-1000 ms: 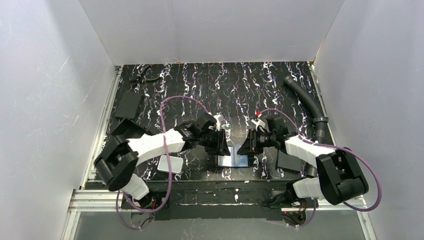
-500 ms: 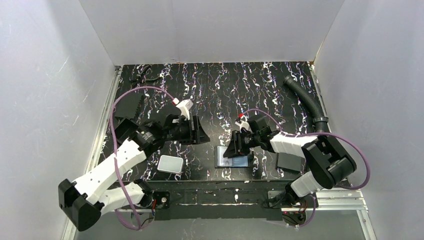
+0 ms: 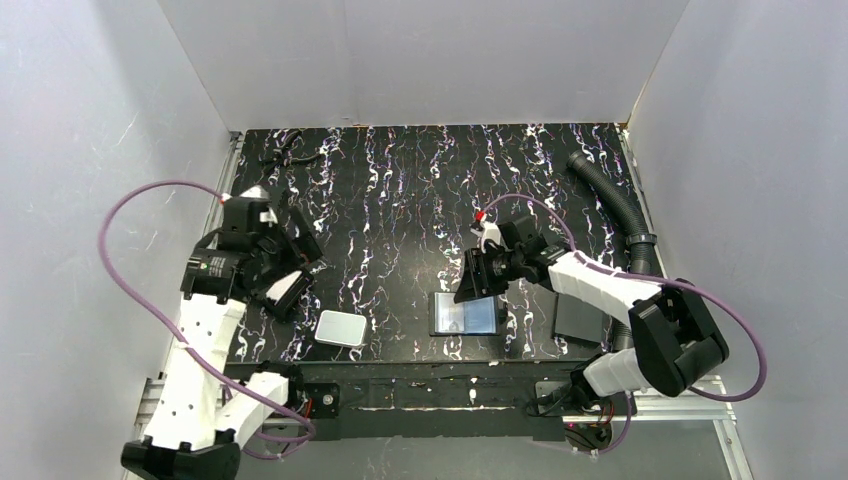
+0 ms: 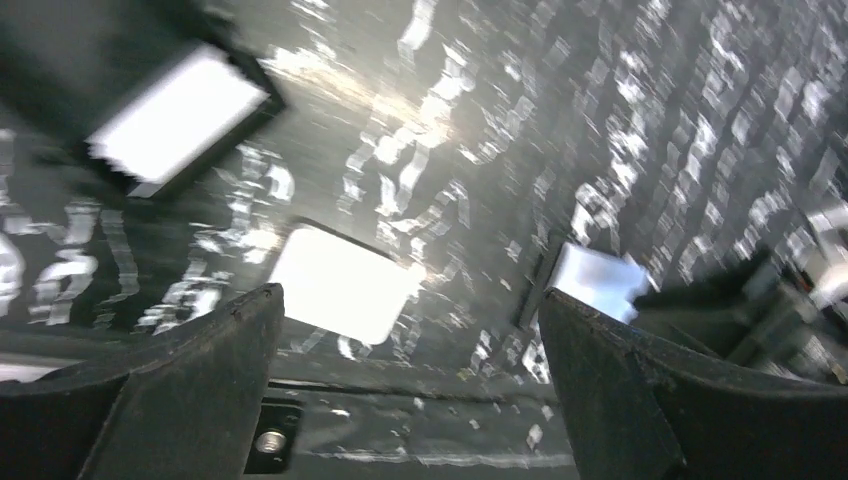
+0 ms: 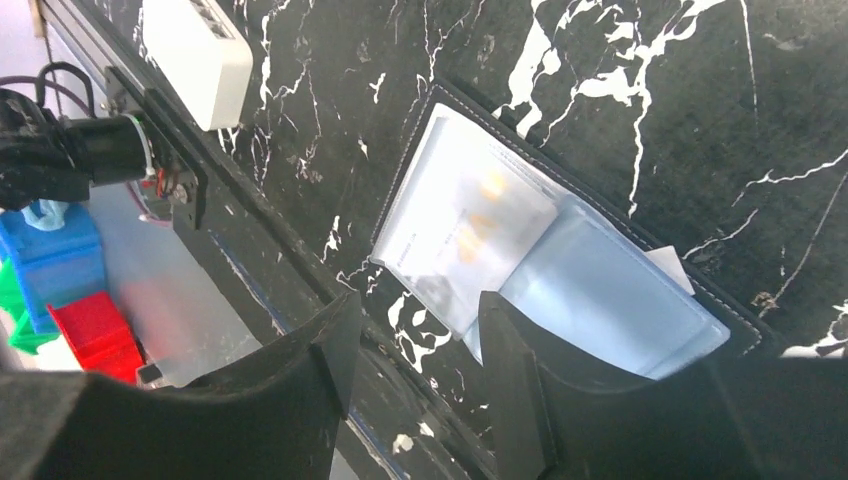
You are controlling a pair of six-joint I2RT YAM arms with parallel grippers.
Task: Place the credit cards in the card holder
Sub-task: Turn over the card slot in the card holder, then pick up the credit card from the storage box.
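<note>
Swinging off toward nine o'clock, left gripper (image 3: 295, 268) is gaping empty, giving room; right gripper (image 3: 478, 286) is hovering part-open, empty, over the card holder (image 3: 466, 314).

Robotics lab test cell. Plain white panel walls (image 3: 430, 60) box in a black, white-veined bench (image 3: 420, 200). An aluminium rail (image 3: 690, 407) runs along the near edge. Two white-and-black robot arms (image 3: 205, 340), looping purple cables (image 3: 101, 240), black corrugated hose (image 3: 610, 195).

card holder (image 3: 466, 313): black, bluish-grey pockets | table (image 3: 420, 180): black, white veining | slab (image 3: 341, 327): white | hose (image 3: 612, 200): black
</note>
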